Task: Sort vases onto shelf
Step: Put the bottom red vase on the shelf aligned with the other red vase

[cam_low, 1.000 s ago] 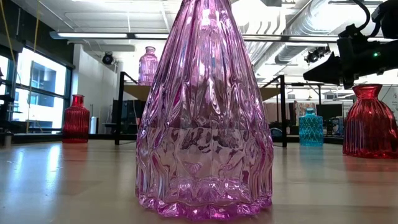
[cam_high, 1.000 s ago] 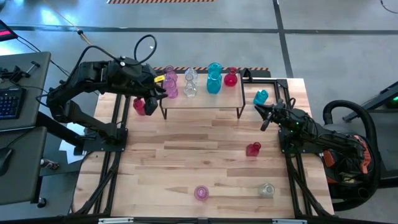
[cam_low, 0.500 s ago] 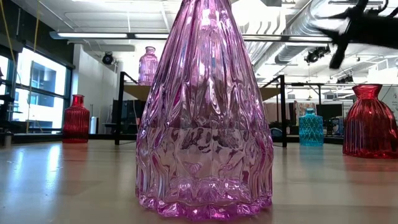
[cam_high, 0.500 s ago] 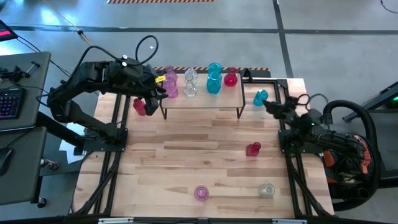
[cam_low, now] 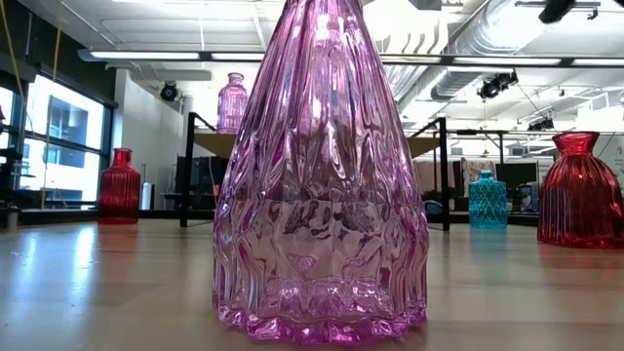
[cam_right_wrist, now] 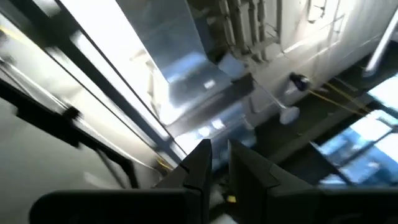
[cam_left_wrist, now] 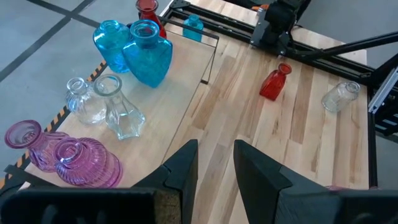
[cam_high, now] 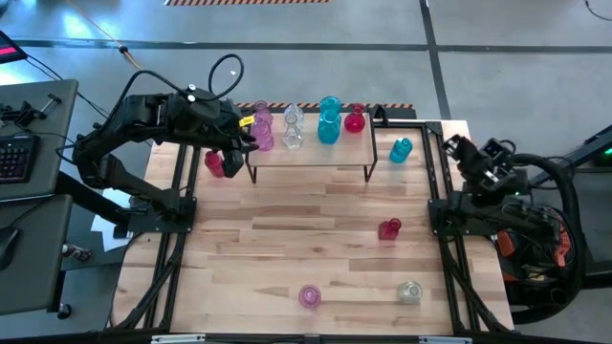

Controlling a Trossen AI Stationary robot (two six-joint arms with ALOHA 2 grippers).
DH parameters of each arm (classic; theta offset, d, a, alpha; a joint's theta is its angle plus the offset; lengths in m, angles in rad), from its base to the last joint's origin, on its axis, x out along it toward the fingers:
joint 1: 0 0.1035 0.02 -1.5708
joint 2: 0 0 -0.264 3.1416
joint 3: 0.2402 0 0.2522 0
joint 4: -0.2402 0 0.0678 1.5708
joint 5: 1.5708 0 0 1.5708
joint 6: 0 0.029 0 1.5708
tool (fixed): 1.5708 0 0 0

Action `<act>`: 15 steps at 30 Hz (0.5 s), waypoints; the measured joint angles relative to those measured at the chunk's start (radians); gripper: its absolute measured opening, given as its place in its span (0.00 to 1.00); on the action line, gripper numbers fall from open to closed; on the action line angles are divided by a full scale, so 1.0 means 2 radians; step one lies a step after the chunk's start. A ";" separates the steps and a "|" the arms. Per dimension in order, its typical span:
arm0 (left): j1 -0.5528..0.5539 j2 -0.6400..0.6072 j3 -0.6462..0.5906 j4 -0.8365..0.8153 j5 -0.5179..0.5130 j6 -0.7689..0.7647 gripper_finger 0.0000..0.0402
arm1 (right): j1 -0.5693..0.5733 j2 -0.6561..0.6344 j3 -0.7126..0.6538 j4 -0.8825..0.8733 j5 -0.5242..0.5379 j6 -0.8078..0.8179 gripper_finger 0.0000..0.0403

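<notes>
Teal vase (cam_high: 401, 149) stands upright on the surface just off the shelf's (cam_high: 311, 151) right end, near the far right corner, and it is the loose vase closest to the right arm. The right gripper (cam_high: 457, 150) is lifted at the surface's right edge, so that vase lies to its left and lower; its jaws are narrowly parted and grasp nothing. A red vase (cam_high: 389, 228) sits nearer the right edge's middle, also on that arm's side. The left gripper (cam_high: 239, 137) hovers at the shelf's left end beside 2 pink vases (cam_high: 262, 134), jaws slightly apart and empty. Since every vase's long axis is vertical, a level side approach should suit.
</notes>
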 joint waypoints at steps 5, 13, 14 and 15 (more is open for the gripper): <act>0.000 0.000 0.000 0.000 0.000 0.000 0.24 | 0.000 0.040 0.096 -0.179 -0.013 -0.044 0.12; 0.000 0.000 0.000 0.000 0.000 0.000 0.24 | 0.000 0.153 0.271 -0.597 0.000 -0.026 0.20; 0.000 0.000 0.000 0.000 0.000 0.001 0.24 | 0.000 0.170 0.288 -0.635 -0.003 -0.015 0.22; 0.000 0.000 0.000 0.000 0.000 0.001 0.23 | 0.000 0.186 0.306 -0.671 -0.009 -0.005 0.24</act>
